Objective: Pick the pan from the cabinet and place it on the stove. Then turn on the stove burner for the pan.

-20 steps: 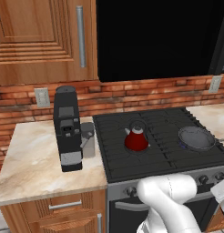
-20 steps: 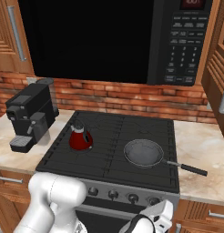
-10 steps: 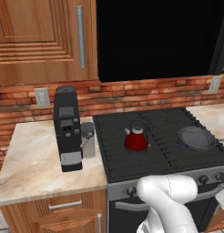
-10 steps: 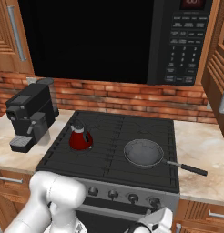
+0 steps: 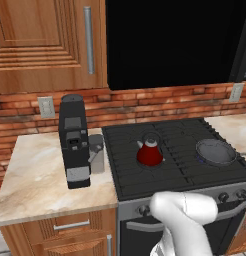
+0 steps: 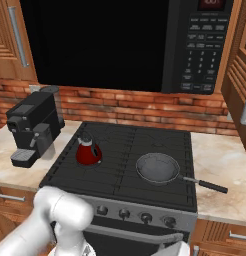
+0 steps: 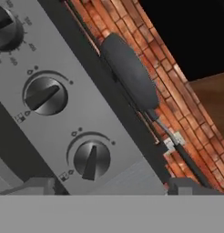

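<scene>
So the pan (image 6: 158, 167) is already sitting on the stove (image 6: 130, 150), front right burner with its handle poking out toward the right counter, which leaves the red kettle (image 6: 88, 150) alone on the left side. The gripper (image 7: 111, 185) is down low in front of the steel panel with its jaws spread wide and nothing in them, looking right at the knobs (image 7: 90, 159). My guess is it's backing away from the knob for the pan's burner, which is already turned.
</scene>
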Motion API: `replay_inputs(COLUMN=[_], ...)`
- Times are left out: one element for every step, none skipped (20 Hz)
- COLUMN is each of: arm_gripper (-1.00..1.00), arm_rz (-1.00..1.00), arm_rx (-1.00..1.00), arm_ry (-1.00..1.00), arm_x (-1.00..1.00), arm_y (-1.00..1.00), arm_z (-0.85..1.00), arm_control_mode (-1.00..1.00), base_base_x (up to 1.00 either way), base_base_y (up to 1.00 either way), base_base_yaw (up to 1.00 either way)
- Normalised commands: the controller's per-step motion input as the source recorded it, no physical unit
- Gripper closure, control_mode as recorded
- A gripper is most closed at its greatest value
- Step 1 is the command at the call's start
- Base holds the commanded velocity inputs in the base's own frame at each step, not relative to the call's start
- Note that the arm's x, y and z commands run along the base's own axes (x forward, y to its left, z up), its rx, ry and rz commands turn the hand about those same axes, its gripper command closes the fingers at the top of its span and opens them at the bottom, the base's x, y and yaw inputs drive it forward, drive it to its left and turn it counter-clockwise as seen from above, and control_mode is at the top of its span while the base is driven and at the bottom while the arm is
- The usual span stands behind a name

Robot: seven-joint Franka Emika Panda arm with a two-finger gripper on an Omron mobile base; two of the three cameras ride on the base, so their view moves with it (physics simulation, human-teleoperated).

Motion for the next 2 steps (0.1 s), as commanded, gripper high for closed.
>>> replay_inputs(arm_gripper=[-1.00,-1.00], arm_rz=[0.02,0.02], arm_rx=[0.00,0.00], arm_ry=[0.02,0.02], arm_x=[-0.42,-0.33], arm_y=[0.02,0.05], arm_z=[0.33,0.38], arm_control_mode=[-1.00,-1.00], base_base_x=[0.00,0.00], base_base_y=[0.00,0.00], base_base_yaw=[0.00,0.00])
